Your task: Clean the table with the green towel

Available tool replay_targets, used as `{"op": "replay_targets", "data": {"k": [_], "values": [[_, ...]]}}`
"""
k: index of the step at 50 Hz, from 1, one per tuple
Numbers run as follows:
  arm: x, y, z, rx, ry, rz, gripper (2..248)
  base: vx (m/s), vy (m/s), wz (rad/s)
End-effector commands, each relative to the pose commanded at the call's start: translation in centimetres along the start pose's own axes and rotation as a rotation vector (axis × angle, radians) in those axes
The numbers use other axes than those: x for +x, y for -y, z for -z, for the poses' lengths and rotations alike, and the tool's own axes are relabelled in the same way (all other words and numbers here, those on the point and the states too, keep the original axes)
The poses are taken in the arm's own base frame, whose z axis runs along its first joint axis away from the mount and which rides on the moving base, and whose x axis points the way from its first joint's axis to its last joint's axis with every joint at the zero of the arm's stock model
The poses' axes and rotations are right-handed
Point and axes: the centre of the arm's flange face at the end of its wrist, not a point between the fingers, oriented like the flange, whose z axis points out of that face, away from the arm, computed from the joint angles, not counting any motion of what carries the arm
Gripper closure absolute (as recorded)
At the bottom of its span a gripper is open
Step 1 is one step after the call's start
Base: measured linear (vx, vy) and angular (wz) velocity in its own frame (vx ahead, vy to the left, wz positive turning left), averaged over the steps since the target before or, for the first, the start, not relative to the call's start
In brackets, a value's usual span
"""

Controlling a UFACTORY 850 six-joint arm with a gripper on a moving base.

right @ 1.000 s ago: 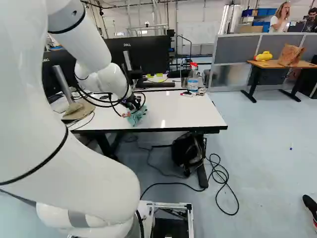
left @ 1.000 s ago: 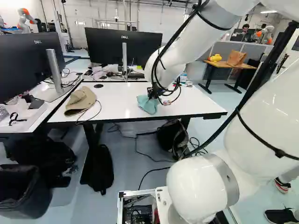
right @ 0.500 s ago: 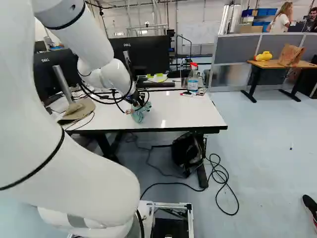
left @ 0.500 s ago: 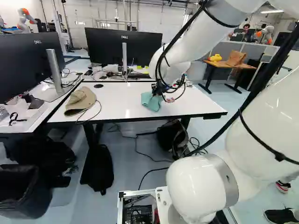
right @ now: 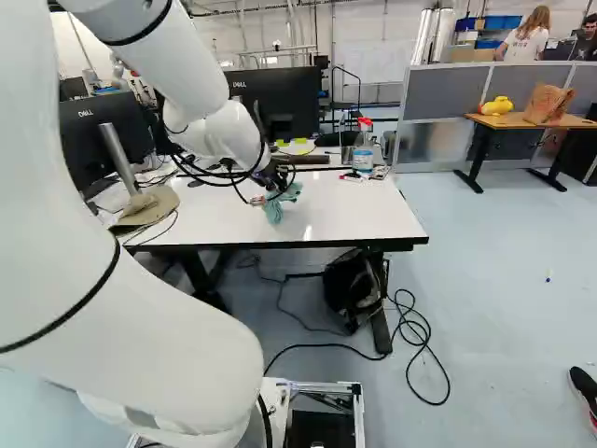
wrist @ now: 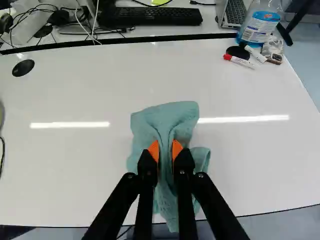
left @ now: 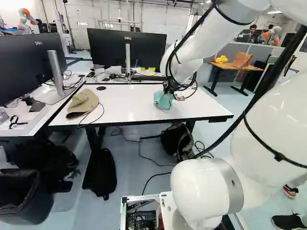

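Grasping the green towel (left: 164, 100), the end effector (left: 169, 88) is out over the white tabletop (left: 129, 106), right at the end of the long white arm (left: 204, 43)! And look at that grip: in the wrist view the end effector (wrist: 165, 146) has the cloth pinched between its two orange pads (wrist: 154, 149), folds bunching up in the middle, one part spreading out ahead of the fingers and another trailing back beneath them. Is it pressing on the surface or hanging just above? From where I stand, it's hanging above.

Over to the left of the end effector, here's a tan cap (left: 85, 100), well apart from the towel, and beyond the cap, still on that left side, a small black disc (wrist: 23, 68). Ahead and to the right of the end effector, near the far edge, there's a bottle of blue liquid (wrist: 257, 26) with a red-capped marker (wrist: 240, 61) lying just this side of it. Straight on past the end effector, across the dark seam, sits a black keyboard (wrist: 155, 16), with a monitor (left: 127, 49) standing over there too. And down below, under the tabletop, a dark bag (right: 351, 287)!
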Motion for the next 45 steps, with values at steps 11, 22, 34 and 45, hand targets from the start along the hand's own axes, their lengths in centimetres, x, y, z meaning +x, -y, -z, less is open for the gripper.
{"op": "replay_targets", "data": {"k": [11,22,34,45], "values": [[0.4,-1.7,-0.3,-0.028,0.001,-0.029,200,0.000,0.000,0.000],[0.7,-3.4,-0.6,-0.055,0.002,-0.058,200,0.000,0.000,0.000],[1.2,-5.4,-1.0,-0.084,0.003,-0.088,200,0.000,0.000,0.000],[1.5,-7.0,-1.3,-0.109,0.003,-0.114,200,0.000,0.000,0.000]]}}
